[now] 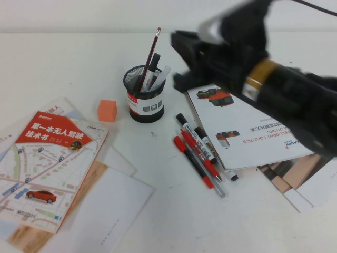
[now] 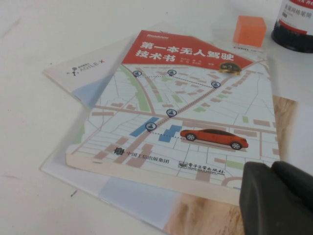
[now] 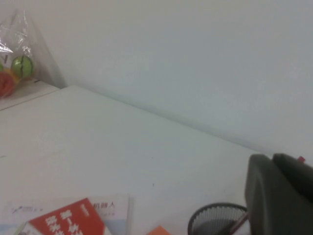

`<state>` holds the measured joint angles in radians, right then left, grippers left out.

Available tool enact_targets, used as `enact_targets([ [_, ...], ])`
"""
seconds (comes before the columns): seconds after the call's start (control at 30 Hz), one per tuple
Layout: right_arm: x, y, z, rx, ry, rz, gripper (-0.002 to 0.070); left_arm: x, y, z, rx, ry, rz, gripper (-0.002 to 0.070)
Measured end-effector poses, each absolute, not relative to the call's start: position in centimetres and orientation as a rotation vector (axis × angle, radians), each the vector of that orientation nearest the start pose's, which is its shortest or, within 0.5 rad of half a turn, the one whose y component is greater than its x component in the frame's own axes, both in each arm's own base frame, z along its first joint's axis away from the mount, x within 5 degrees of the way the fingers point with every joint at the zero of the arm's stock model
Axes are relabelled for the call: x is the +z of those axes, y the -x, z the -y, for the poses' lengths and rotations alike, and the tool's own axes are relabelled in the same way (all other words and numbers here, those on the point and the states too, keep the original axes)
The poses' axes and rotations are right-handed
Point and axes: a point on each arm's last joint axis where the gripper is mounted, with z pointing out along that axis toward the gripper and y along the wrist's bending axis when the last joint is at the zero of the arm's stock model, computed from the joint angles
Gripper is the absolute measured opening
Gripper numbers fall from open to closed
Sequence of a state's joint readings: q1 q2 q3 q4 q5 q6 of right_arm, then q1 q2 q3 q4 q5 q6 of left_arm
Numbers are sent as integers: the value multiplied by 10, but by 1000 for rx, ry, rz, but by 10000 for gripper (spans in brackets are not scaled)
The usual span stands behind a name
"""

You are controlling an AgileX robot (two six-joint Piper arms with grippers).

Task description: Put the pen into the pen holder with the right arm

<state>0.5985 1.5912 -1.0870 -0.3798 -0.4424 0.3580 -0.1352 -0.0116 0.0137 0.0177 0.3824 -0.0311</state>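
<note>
A white worktop (image 1: 158,211) was seen from above. Near its middle stood the pen holder (image 1: 144,94), a small round black mesh cup with a white label band. The pen (image 1: 151,57), a very thin dark-red stick, stood inside the holder, leaning so that its red tip rose well above the rim. Beside it in the cup were a black-capped marker and a pale one.

The right pincer (image 1: 181,59) hung in the air just to the right of the holder, above the worktop, on a bulky black arm with an orange-gold joint that reached in from the right. Its fingers were together and held nothing; the pen stood apart from them. In the right wrist view the dark fingers (image 3: 279,196) filled the lower corner, with the mesh rim of the holder (image 3: 215,218) just beside them.

The left pincer (image 2: 276,198) showed only as a dark shape at the corner of the left wrist view, over a book (image 1: 45,168) with a red title band and a street map cover showing a red car. Whether its fingers were apart or together could not be told.

An orange cube (image 1: 106,110) sat left of the holder. Several red pens and black-capped markers (image 1: 199,153) lay loose on the worktop right of the holder, beside a white brochure (image 1: 247,132).
</note>
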Motion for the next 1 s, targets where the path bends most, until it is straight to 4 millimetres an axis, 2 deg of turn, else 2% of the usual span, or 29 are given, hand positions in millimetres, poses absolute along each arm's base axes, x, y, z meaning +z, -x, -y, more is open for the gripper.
enact_targets([
  [0.03,325,-285,-212,599,588,-1494,-18,175,-52,6,-97,-108,-1866,-1],
  [0.2,337,-238,-180,592,594,-1453,-19,175,-52,6,-97,-108,-1866,-1],
  [0.33,342,-210,-161,585,588,-1426,-19,175,-52,6,-97,-108,-1866,-1],
  [0.5,314,-185,-142,570,593,-1514,-19,175,-52,6,-97,-108,-1866,-1],
  [0.73,273,-135,-102,521,579,-1630,-19,175,-52,6,-97,-108,-1866,-1],
  [0.87,255,-114,-81,495,511,-1739,-19,175,-52,6,-97,-108,-1866,-1],
  [1.0,246,-98,-58,444,396,-1821,-19,175,-52,6,-97,-108,-1866,-1],
])
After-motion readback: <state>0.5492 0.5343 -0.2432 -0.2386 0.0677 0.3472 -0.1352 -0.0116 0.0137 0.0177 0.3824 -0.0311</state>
